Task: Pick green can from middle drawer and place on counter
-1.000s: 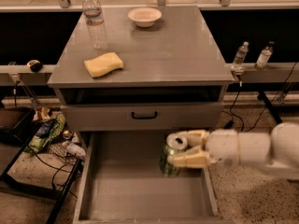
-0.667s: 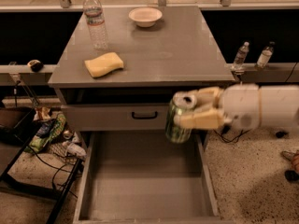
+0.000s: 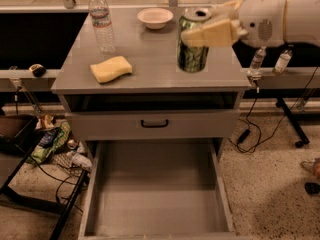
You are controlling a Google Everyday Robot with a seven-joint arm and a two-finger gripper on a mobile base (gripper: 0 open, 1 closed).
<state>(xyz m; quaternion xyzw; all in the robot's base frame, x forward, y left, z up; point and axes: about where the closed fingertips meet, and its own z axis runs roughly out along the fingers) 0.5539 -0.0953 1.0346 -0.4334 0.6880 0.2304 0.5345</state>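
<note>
Green can (image 3: pixel 192 49): upright, upper centre-right of frame, over right part of counter (image 3: pixel 150 59); held clear of surface. Gripper (image 3: pixel 201 20): clamped on can's upper end, one beige finger laid across near side, other seen behind silver top. Arm: white, entered from upper right corner, held roughly level, wrist pointed left. Middle drawer (image 3: pixel 155 199): pulled out at lower centre, grey floor exposed. Also listed on counter: water bottle (image 3: pixel 101 21), white bowl (image 3: pixel 155 17), yellow sponge (image 3: pixel 111 69).
</note>
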